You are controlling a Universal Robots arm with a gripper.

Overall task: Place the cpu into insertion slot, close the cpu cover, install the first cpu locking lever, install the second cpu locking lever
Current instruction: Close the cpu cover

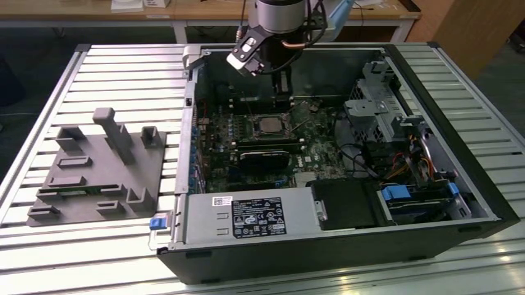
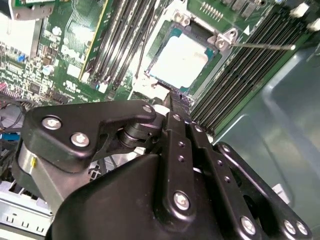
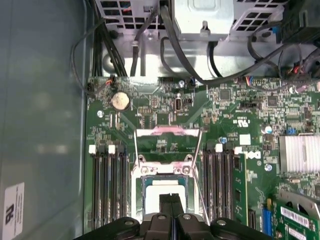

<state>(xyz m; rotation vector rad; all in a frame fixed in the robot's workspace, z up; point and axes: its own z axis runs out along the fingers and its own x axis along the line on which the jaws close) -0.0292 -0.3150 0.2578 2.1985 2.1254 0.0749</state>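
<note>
I have the gripper point(image 3: 171, 199) pinched shut and empty, just above the cpu point(image 3: 156, 192). The chip sits in the slot point(image 3: 137, 186), exposed because the cover point(image 3: 167, 131) is flipped back.
</note>
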